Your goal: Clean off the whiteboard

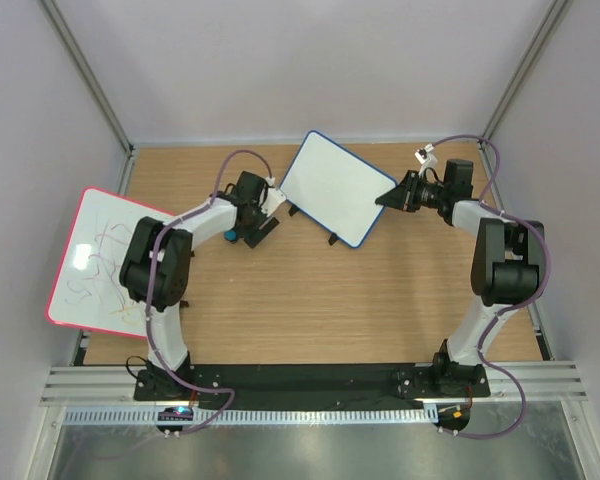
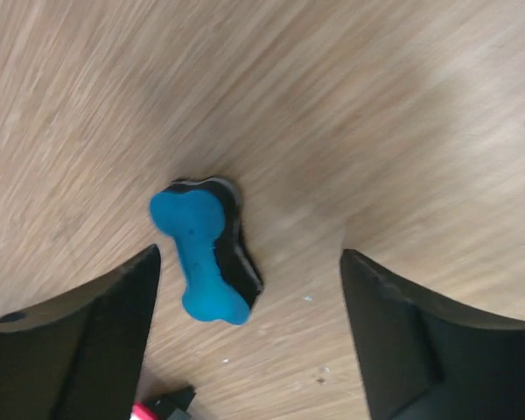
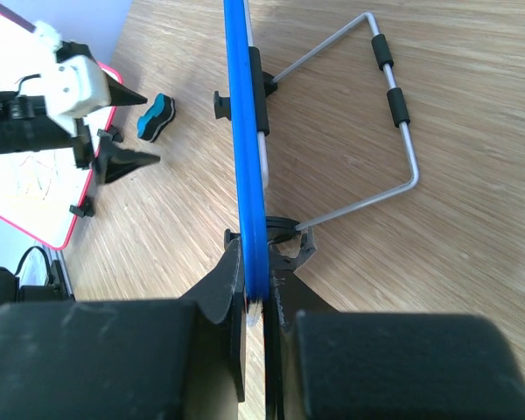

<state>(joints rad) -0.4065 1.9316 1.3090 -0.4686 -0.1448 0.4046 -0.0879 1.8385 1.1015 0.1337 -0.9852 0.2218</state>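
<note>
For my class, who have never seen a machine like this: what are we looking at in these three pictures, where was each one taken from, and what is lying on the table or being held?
These are two robot arms bolted at the near edge of a wooden table. The wide picture comes from a camera fixed overhead. The other two come from small cameras on each arm's wrist, so the dark shapes at the bottom are that arm's own jaws.

The right gripper has its jaws closed on the edge of the whiteboard, a small board with a blue frame and a wire stand behind it.

The left gripper hangs open above a blue, bone-shaped eraser lying on the wood; nothing is in it.

A larger pink-framed board with scribbles lies at the table's left side.
</note>
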